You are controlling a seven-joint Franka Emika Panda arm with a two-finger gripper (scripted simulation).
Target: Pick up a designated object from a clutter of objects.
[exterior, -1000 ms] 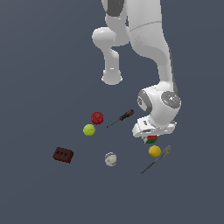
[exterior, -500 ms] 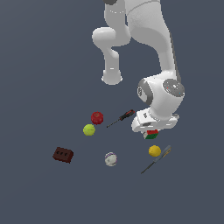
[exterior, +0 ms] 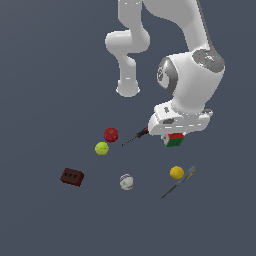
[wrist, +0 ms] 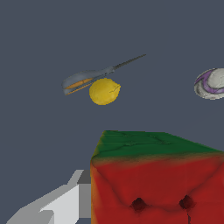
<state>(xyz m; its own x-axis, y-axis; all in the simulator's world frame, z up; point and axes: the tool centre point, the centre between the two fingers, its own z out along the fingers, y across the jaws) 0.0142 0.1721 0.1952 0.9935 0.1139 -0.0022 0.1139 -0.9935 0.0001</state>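
Above the dark floor, the hand (exterior: 174, 138) grasps the puzzle cube (exterior: 174, 140) and holds it raised, up from the yellow ball (exterior: 176, 172) and the grey tool (exterior: 179, 182).

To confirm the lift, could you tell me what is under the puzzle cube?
Bare floor shows beneath the puzzle cube; the pincer holds it aloft. Its underside is hidden.

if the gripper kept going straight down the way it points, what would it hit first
Likely just bare floor: the gripper holds the puzzle cube, and the yellow ball and grey tool seem off to one side, though depth is unclear.
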